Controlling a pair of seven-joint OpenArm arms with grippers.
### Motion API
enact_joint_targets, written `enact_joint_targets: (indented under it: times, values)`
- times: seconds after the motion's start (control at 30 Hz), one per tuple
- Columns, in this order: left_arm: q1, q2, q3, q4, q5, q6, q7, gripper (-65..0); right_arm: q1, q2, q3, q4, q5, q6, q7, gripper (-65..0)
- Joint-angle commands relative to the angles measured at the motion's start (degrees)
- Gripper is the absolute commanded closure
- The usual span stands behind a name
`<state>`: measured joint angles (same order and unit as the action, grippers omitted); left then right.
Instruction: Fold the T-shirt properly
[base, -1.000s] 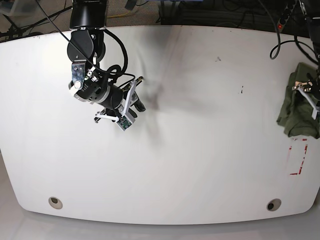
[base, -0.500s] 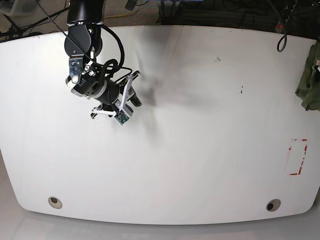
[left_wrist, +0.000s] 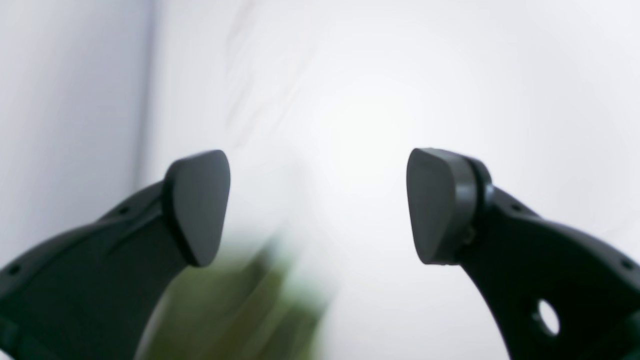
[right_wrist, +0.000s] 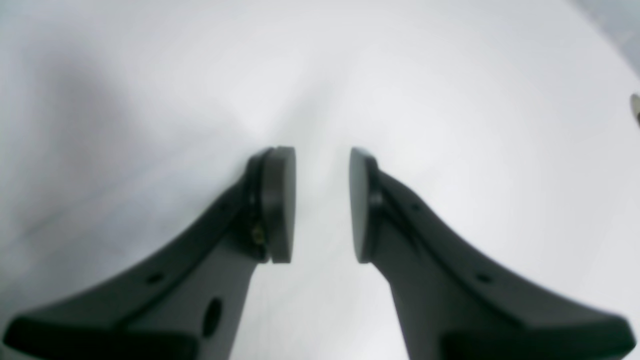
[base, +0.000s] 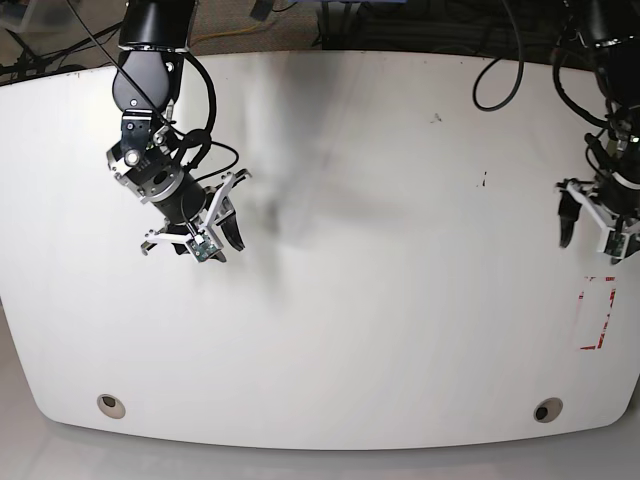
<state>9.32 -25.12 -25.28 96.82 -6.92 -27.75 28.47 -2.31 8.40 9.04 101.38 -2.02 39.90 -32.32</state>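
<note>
The T-shirt shows only as a blurred olive-green patch (left_wrist: 235, 310) at the bottom of the left wrist view, below and behind the left finger; it is out of the base view. My left gripper (left_wrist: 320, 205) is open wide with nothing between its pads, and it hangs over the table's right side (base: 590, 230). My right gripper (right_wrist: 322, 205) has a narrow gap between its pads, and only bare white table (right_wrist: 450, 100) shows through it. It hovers over the table's left part (base: 207, 238).
A red-outlined rectangle (base: 597, 312) is marked near the table's right edge. Two round holes (base: 111, 405) (base: 546, 410) sit near the front edge. Cables (base: 440, 25) crowd the floor behind the table.
The T-shirt, seen at the right edge earlier, has left the base view. The left arm is back in the base view with open jaws. The right arm has drifted left and toward the front.
</note>
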Motion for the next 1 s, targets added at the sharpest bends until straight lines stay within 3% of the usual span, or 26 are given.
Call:
enact_joint_targets:
  times: [0.0, 0.1, 0.17, 0.3, 0.43, 0.57, 0.67, 0.8, 0.97]
  values:
    - [0.5, 0.6, 2.5, 1.3, 0.0, 4.3, -8.9, -51.1, -0.7, 0.2, 0.0, -1.8, -2.4, 0.1, 11.7, -16.5]
    - [1.2, 3.1, 7.6, 1.0, 0.0, 9.7, -14.5, -51.1, -2.5, 0.7, 1.3, -6.1, -4.2, -0.3, 22.6, -16.5]
    - [2.0, 5.1, 11.3, -0.2, 0.0, 13.5, -17.8, -51.1, -4.1, 1.4, 3.6, -8.8, -4.1, -4.3, 30.6, -16.5]
    - [3.5, 9.0, 16.6, -3.3, 0.0, 20.3, -23.4, -51.1, -6.7, 1.8, 5.8, -14.7, -4.0, -12.9, 40.8, -16.5]
    - [7.6, 12.0, 20.7, -3.8, 0.0, 22.3, -27.1, -50.3, -10.9, 1.7, 7.4, -16.4, -3.6, -14.4, 44.8, -16.5]
    - [14.0, 12.9, 23.8, -1.1, 0.0, 22.3, -28.0, -44.9, -18.2, 2.0, 8.0, -16.4, 4.4, -14.4, 46.2, -16.6]
    - [21.8, 12.9, 24.2, 3.6, -0.4, 22.3, -28.0, -44.9, -23.8, 4.0, 8.1, -15.7, 8.3, -15.0, 46.6, -16.6]
    - [31.7, 13.7, 24.1, 9.4, -0.5, 22.8, -28.0, -44.7, -32.2, 4.8, 8.1, -14.3, 14.3, -15.0, 49.9, -16.6]
    - [42.3, 14.7, 24.0, 12.6, -0.4, 23.1, -28.0, -44.7, -41.4, 4.5, 10.3, -10.3, 17.1, -15.0, 50.4, -16.6]
